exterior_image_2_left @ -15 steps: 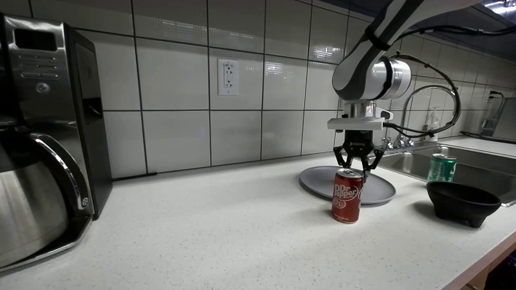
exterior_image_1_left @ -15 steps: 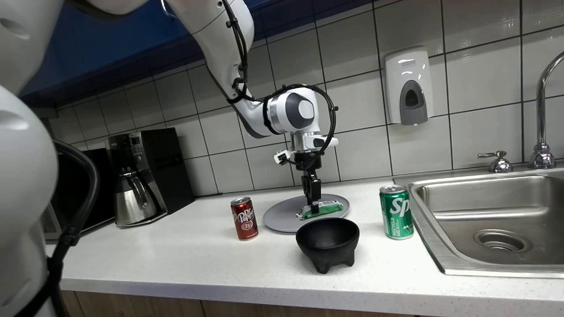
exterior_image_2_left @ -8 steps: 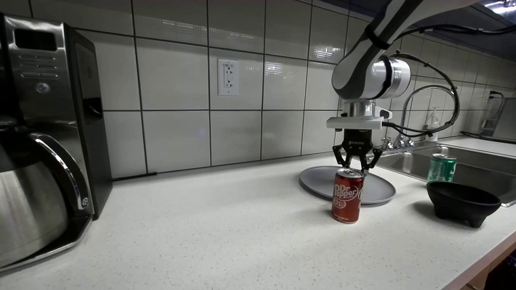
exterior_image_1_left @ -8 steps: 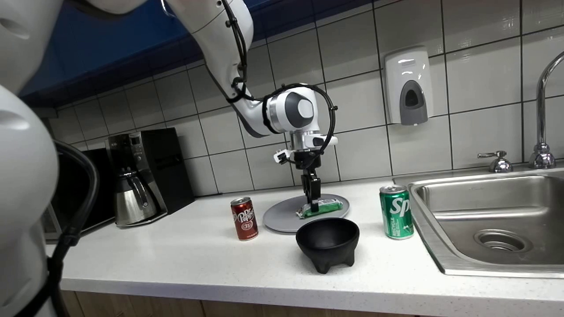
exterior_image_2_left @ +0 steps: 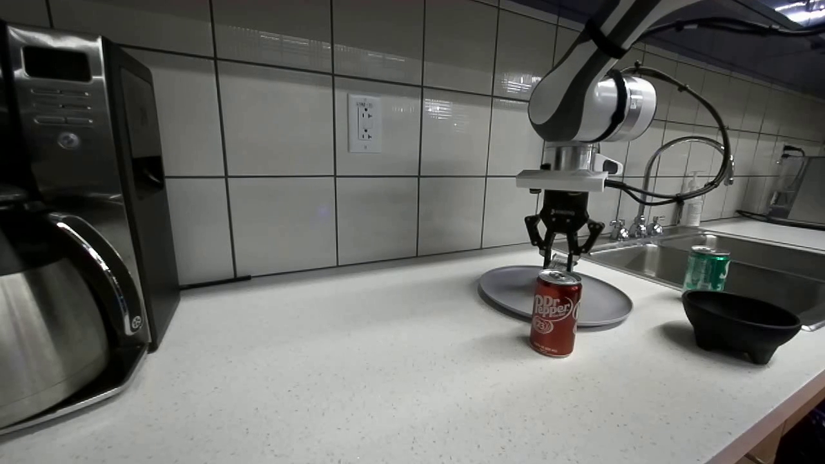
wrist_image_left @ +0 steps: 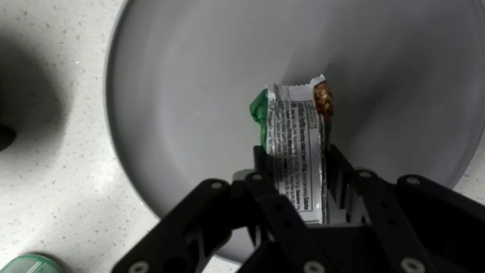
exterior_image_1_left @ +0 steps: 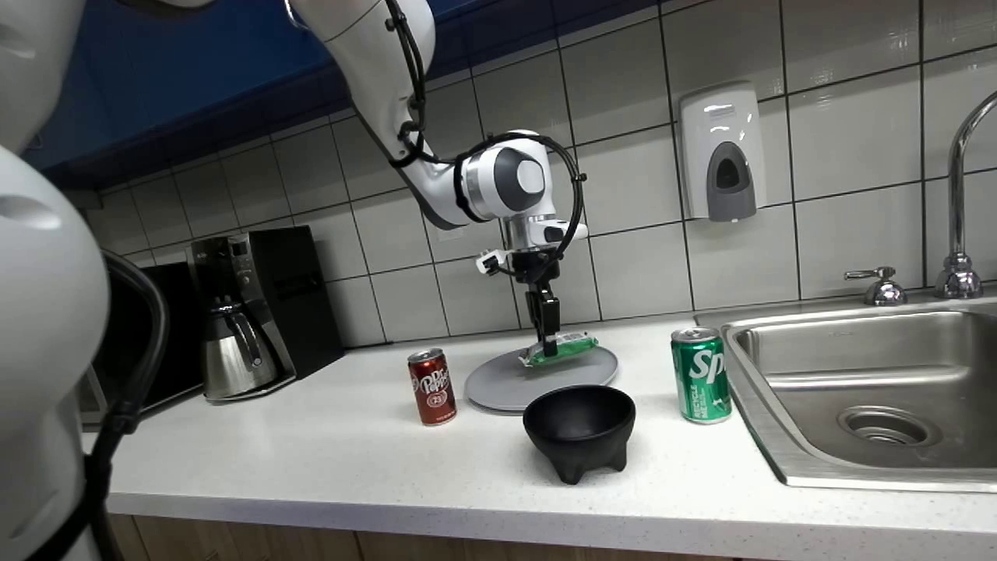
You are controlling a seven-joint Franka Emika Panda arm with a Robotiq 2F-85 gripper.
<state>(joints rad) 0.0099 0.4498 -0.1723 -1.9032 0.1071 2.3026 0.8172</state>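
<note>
My gripper is shut on a green and white wrapped bar and holds it a little above the grey plate. In the wrist view the fingers press on both long sides of the bar, whose printed white back faces the camera. The plate lies beneath it. In an exterior view the gripper is behind a red Dr Pepper can, which partly hides the fingertips and the bar. The can stands beside the plate.
A black footed bowl stands in front of the plate. A green Sprite can stands between plate and steel sink. A coffee maker is at the far left. A soap dispenser hangs on the tiled wall.
The gripper was down at the plate with the bar between its fingers. It has closed further in and risen, lifting the bar off the plate. The cans and bowl have not moved.
</note>
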